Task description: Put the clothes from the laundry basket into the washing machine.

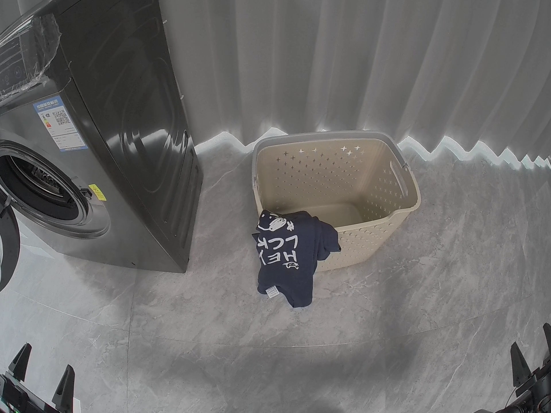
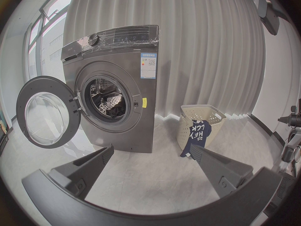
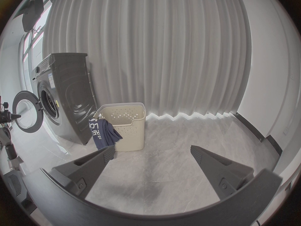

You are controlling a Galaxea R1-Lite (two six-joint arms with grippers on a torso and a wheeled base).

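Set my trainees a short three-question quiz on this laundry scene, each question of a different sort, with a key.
1. True or false: the door of the washing machine stands open.
2. Where is the navy T-shirt? A) inside the washing machine B) draped over the rim of the laundry basket C) held in a gripper
3. Fill in: the left gripper and right gripper are both ___ and hold nothing.
Key: 1 true; 2 B; 3 open.

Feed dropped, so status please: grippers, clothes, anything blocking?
Left gripper and right gripper both open, empty. Navy shirt draped over laundry basket rim, hanging outside. Washing machine door open; no obstacle seen.
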